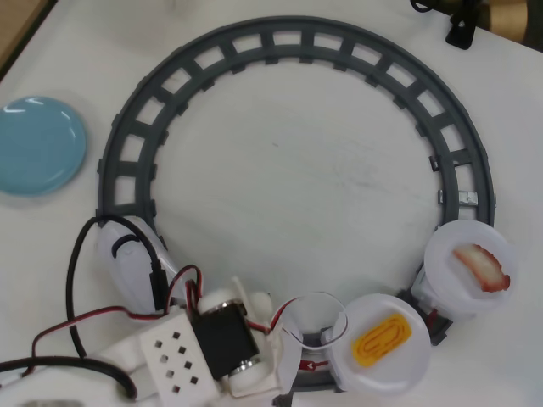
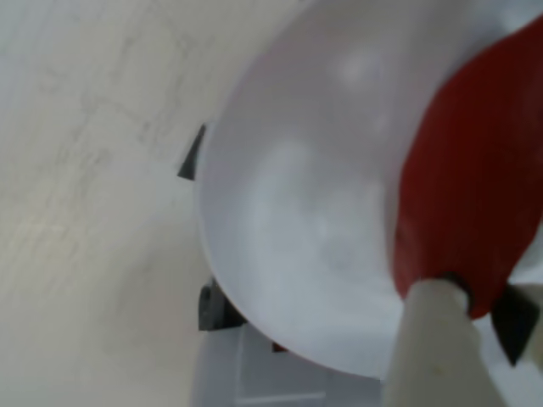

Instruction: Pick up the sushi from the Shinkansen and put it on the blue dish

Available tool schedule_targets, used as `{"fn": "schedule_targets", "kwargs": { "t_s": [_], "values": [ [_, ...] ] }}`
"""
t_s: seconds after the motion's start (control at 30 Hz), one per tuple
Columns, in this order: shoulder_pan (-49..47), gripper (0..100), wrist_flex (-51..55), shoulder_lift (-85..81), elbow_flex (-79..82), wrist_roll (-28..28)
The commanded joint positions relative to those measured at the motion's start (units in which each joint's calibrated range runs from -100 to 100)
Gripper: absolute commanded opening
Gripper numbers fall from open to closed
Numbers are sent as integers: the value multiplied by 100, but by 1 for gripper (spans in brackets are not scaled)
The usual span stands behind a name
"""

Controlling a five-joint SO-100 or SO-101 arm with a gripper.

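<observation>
The gripper (image 2: 475,309) is down on the first white plate (image 2: 297,237) behind the train's nose, and the wrist view shows a pale finger (image 2: 428,348) and a dark tip pressed at the near corner of the red sushi (image 2: 475,170). The fingers seem to be pinching that corner, but the frame cuts them off, so I cannot tell whether they are truly clamped on it. The sushi lies flat on its plate, so by my reading the lift has not begun; the pickup, the carry and the drop all remain.

From above, the arm (image 1: 204,339) covers that car. Just beside it sits the train's nose (image 1: 127,254), and on the other side the plate with the yellow egg piece (image 1: 382,339); past that, the pink-streaked piece (image 1: 482,268). The blue dish (image 1: 38,144) waits empty, well apart beyond the nose, outside the grey ring of track (image 1: 297,38).

All rests on a white, faintly scuffed table (image 1: 297,170); a wooden edge shows at the far corner.
</observation>
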Motion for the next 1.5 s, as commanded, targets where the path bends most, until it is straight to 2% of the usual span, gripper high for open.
{"fn": "schedule_targets", "kwargs": {
  "t_s": [0.0, 0.57, 0.67, 0.8, 0.87, 1.03, 1.2, 1.47],
  "values": [
    [-57, 3, 266, -69, -621, -23],
    [-48, 4, 674, -111, -864, -28],
    [-66, 10, 1005, -127, -873, -38],
    [-365, 22, 1090, -119, -1099, -384],
    [-629, 24, 1090, -119, -1243, -692],
    [-1113, 24, 1090, -119, -1234, -1383],
    [-1166, 24, 1217, -119, -1270, -2042],
    [-1245, 24, 1260, -136, -991, -2612]
  ]
}}
